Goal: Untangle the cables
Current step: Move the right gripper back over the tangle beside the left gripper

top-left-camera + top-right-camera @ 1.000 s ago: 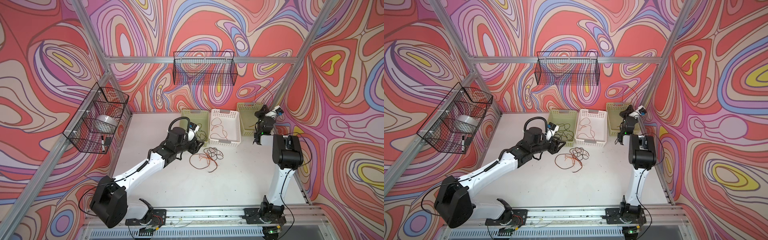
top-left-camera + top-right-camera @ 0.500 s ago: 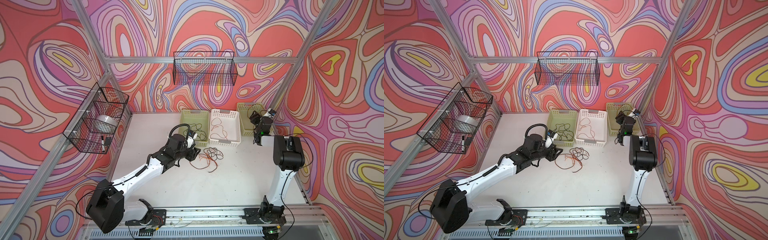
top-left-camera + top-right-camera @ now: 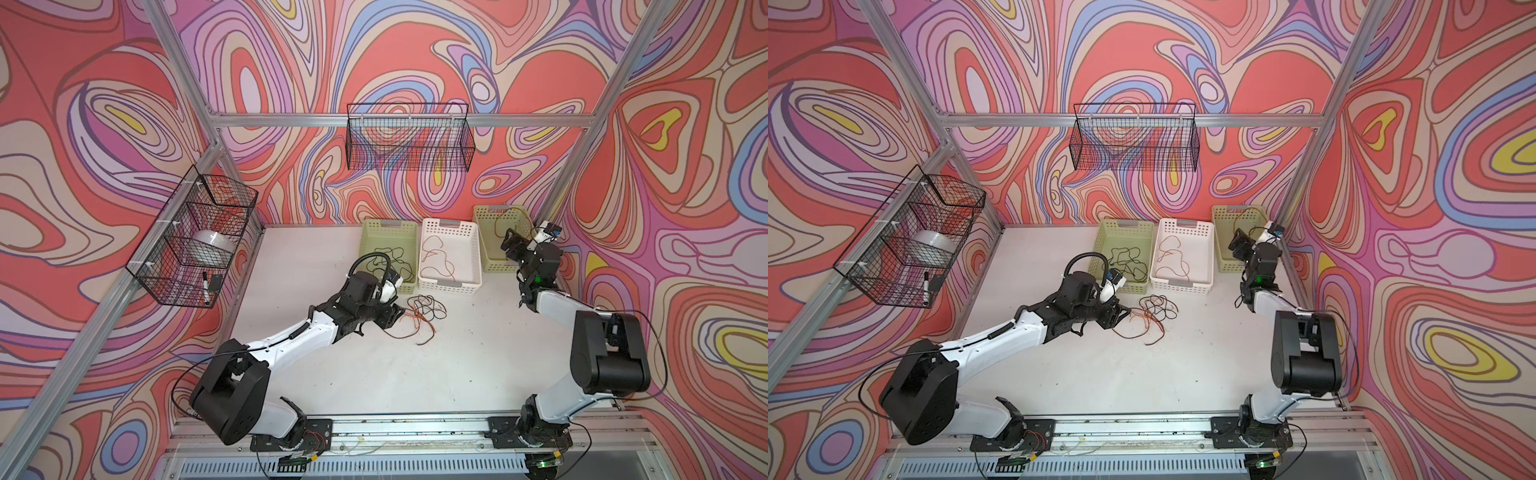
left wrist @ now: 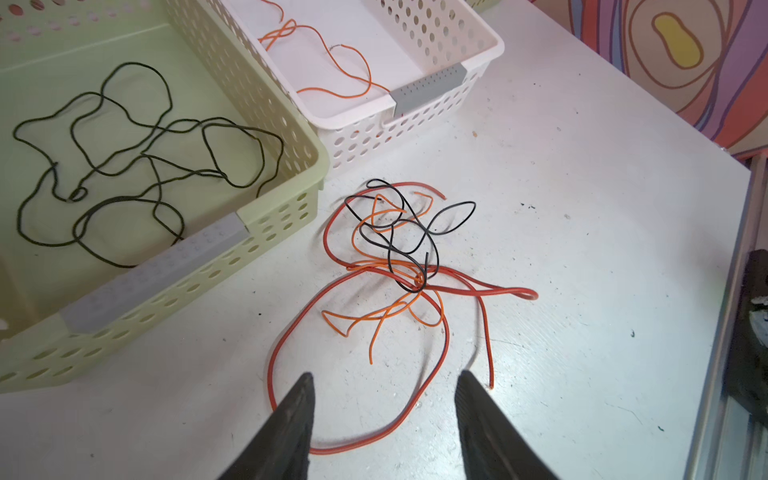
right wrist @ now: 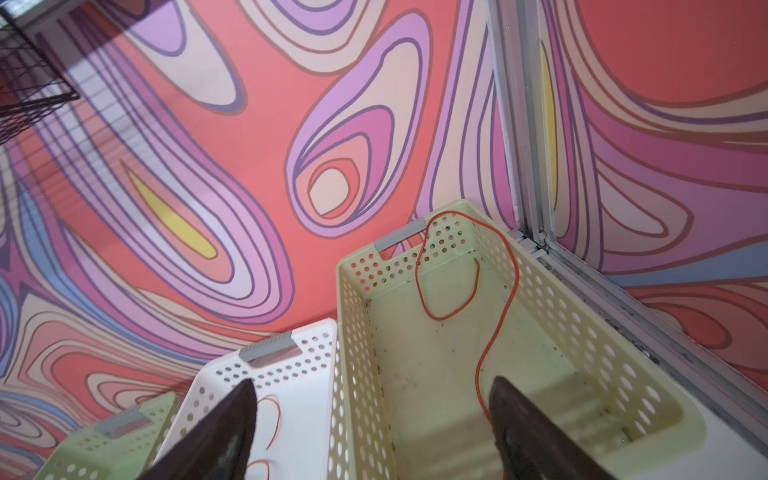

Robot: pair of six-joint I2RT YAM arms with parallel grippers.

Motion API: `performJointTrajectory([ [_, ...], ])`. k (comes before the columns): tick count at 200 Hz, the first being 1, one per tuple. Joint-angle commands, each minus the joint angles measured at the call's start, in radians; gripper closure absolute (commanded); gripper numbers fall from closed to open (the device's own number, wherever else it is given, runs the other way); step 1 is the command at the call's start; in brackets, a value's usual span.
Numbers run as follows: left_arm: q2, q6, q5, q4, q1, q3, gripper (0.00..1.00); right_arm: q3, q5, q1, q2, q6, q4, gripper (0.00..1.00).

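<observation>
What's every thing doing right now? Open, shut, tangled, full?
left gripper, open, at the edge of the tangle.
right gripper, open, over the right basket.
tangle, red, orange and black cables knotted together on the table.
left green basket, holds a dark cable.
white basket, holds an orange cable.
right basket, holds a red cable.

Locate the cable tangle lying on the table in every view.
Top view: cable tangle just in front of the white basket.
Top view: cable tangle, same spot by the basket.
Left wrist: mid-picture, near the basket's corner.
Right wrist: not in it.
Shared landmark: the white basket, in all four.
</observation>
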Motion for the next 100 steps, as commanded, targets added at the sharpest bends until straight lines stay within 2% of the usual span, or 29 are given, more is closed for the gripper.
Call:
performJointTrajectory([
  [1,0.038,0.03,0.036,0.059,-0.005,-0.017,0.45,-0.079,0.007,0.082,-0.108,-0.054,-0.136,0.14],
  [39,0.072,0.033,0.03,0.132,-0.004,-0.028,0.47,-0.189,0.12,0.293,-0.301,-0.037,-0.356,0.26],
  [55,0.064,0.044,0.021,0.143,-0.004,-0.031,0.5,-0.225,0.113,0.356,-0.372,-0.003,-0.425,0.4],
  [68,0.051,0.045,0.007,0.163,-0.002,-0.044,0.53,-0.23,0.099,0.405,-0.413,-0.017,-0.491,0.56],
  [75,0.043,0.046,0.003,0.174,-0.002,-0.051,0.54,-0.227,0.092,0.428,-0.426,-0.02,-0.534,0.6],
  [90,0.027,0.044,-0.002,0.194,0.002,-0.064,0.54,-0.217,0.049,0.486,-0.433,-0.051,-0.595,0.62],
  [100,0.015,0.047,-0.012,0.196,0.005,-0.07,0.54,-0.204,0.038,0.548,-0.43,-0.083,-0.633,0.58],
])
